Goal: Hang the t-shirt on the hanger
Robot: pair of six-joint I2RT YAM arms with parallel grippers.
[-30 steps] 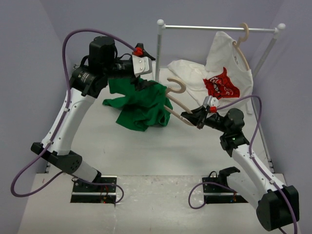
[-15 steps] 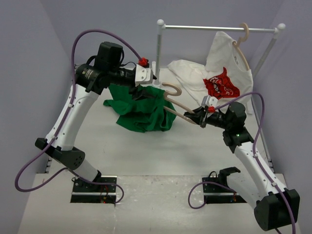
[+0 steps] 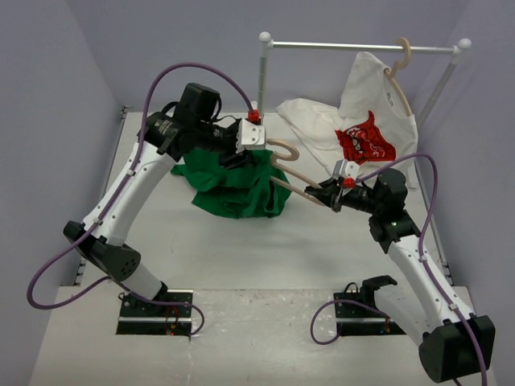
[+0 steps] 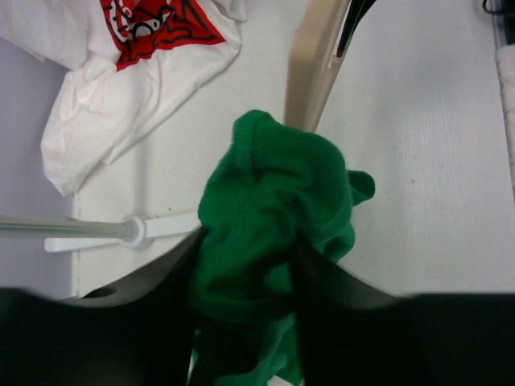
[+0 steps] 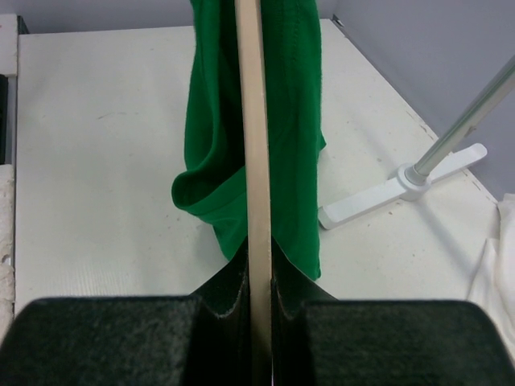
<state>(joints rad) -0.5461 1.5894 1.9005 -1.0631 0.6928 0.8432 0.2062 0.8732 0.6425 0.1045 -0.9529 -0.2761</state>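
Your hanger (image 5: 251, 161) lies with its long axis running from the right gripper (image 5: 257, 257) away and leftward, with the hook end beside the left gripper (image 4: 245, 249). The right gripper's jaws are clamped tight on the thin wooden bar. The t-shirt (image 3: 233, 186) hangs bunched over the hanger's far end, mid-table. Your left gripper stands about half-spread, its fingers pressing a wad of green fabric from both sides. The red graphic on the white shirt (image 3: 366, 121) is too small to read.

Bunched green t-shirt (image 3: 229, 185) hangs partly over the tilted beige hanger (image 3: 298, 189).
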